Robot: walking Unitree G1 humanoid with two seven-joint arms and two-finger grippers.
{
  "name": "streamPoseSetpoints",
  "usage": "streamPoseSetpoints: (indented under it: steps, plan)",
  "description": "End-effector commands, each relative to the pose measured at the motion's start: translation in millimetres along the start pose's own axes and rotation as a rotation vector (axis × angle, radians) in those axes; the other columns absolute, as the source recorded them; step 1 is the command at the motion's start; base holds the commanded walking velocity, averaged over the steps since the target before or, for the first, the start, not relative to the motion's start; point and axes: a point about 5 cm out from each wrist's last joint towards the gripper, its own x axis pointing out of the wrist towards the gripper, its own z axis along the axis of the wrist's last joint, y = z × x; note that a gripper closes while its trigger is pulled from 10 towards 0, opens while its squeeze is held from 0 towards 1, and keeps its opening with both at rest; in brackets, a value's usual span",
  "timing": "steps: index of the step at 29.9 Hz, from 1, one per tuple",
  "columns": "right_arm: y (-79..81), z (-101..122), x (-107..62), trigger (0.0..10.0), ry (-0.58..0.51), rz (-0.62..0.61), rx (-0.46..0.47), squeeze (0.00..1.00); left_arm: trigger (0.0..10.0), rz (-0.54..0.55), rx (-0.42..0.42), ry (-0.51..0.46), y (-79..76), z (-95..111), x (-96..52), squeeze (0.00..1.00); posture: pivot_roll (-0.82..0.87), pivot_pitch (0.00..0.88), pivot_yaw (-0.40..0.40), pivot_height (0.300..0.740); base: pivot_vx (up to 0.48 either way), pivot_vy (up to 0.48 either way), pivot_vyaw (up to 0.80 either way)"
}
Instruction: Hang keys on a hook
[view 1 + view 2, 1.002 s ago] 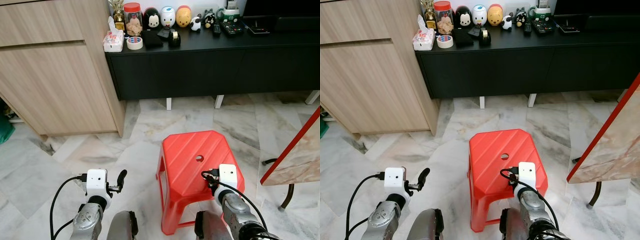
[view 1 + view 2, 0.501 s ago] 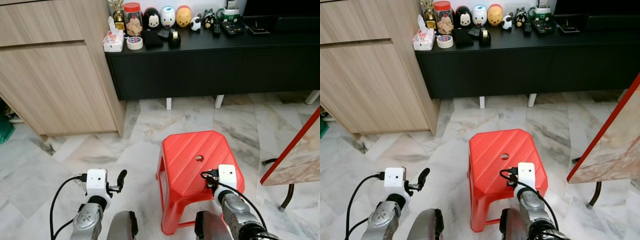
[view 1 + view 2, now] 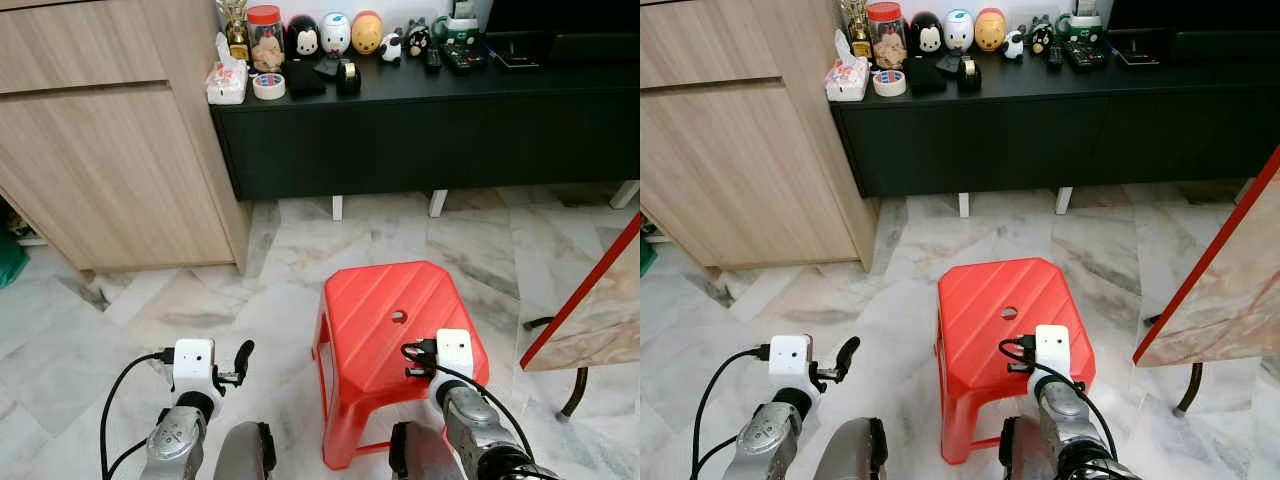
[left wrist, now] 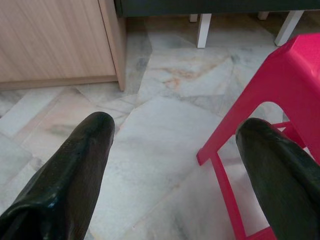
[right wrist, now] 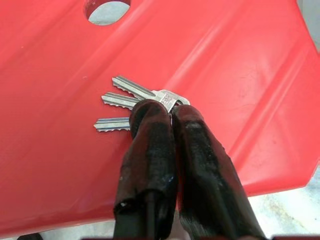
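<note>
A bunch of three silver keys (image 5: pixel 131 102) fans out just over the top of a red plastic stool (image 3: pixel 392 312). My right gripper (image 5: pixel 167 114) is shut on the keys at their ring end, with both black fingers pressed together. In the left eye view the right wrist (image 3: pixel 455 352) hangs over the stool's near right part. My left gripper (image 4: pixel 175 145) is open, fingers (image 4: pixel 82 150) wide apart, low over the marble floor just left of the stool.
A low black cabinet (image 3: pixel 420 130) stands ahead, with figurines (image 3: pixel 337 33), a jar and a tape roll on top. A wooden cupboard (image 3: pixel 110 150) is at the left. A red-edged marble table (image 3: pixel 590 300) juts in at the right.
</note>
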Motion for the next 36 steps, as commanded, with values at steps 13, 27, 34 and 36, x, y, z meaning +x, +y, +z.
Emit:
streamPoseSetpoints:
  steps: [13, 27, 34, 36]
  plan:
    - [5.7, 36.5, 0.1, 0.0, -0.247, 0.027, 0.098, 0.0, 10.0, 0.05, 0.025, 0.039, 11.8, -6.8, -1.1, 0.0, 0.07, 0.065, 0.019, 0.597, 0.0, 0.0, 0.0]
    - [10.1, 61.4, -8.8, 10.0, -0.455, 0.078, 0.08, 0.0, 10.0, 0.269, -0.033, 0.162, 54.6, -33.1, -19.6, 0.0, 0.05, 0.067, 0.001, 0.597, 0.0, 0.0, 0.0]
    - [7.4, 58.1, -8.8, 10.0, -0.442, 0.064, 0.079, 0.0, 10.0, 0.357, -0.035, 0.332, 73.7, -64.9, -46.7, 0.0, 0.05, 0.058, -0.006, 0.602, 0.0, 0.0, 0.0]
    - [7.4, 57.9, -8.8, 10.0, -0.441, 0.062, 0.081, 0.0, 10.0, 0.369, -0.036, 0.389, 75.1, -75.4, -56.1, 0.0, 0.06, 0.057, -0.008, 0.612, 0.0, 0.0, 0.0]
